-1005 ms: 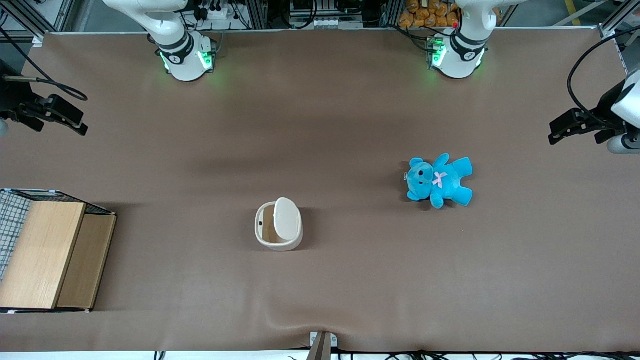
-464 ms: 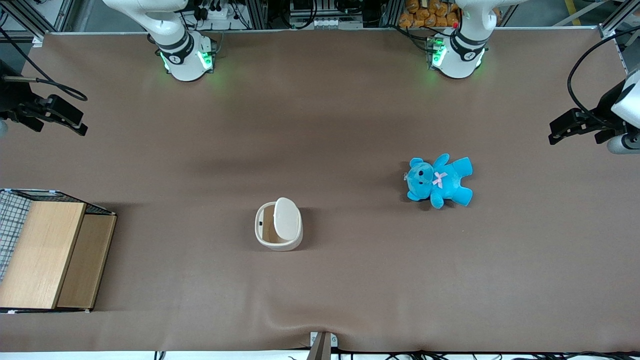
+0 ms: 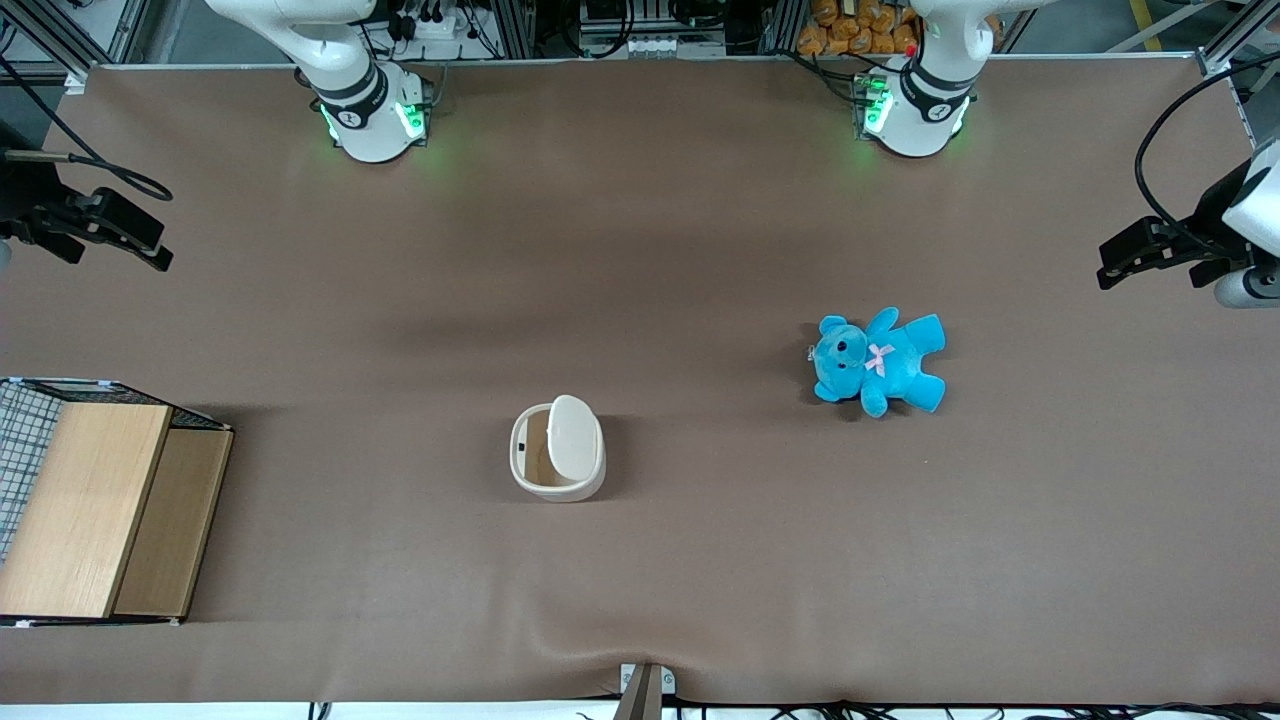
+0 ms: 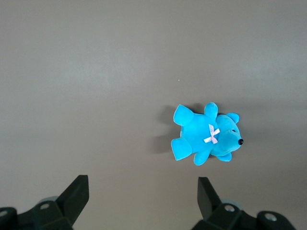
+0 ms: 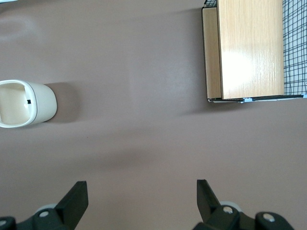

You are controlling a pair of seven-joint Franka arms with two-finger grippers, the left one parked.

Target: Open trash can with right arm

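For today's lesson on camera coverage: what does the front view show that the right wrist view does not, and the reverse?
Only the front view shows the blue teddy bear and the trash can's raised lid. Only the right wrist view shows the open hand close up, hovering above bare table. Both show the trash can and the wooden box.

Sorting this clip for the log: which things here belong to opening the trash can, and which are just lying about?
Belongs to the job:
- trash can, lid tilted up, tan inside showing
- gripper, fingers open, up over bare table, away from the trash can, toward the working arm's end

Lying about:
- teddy, toward the parked arm's end
- wooden box with wire mesh, at the working arm's end
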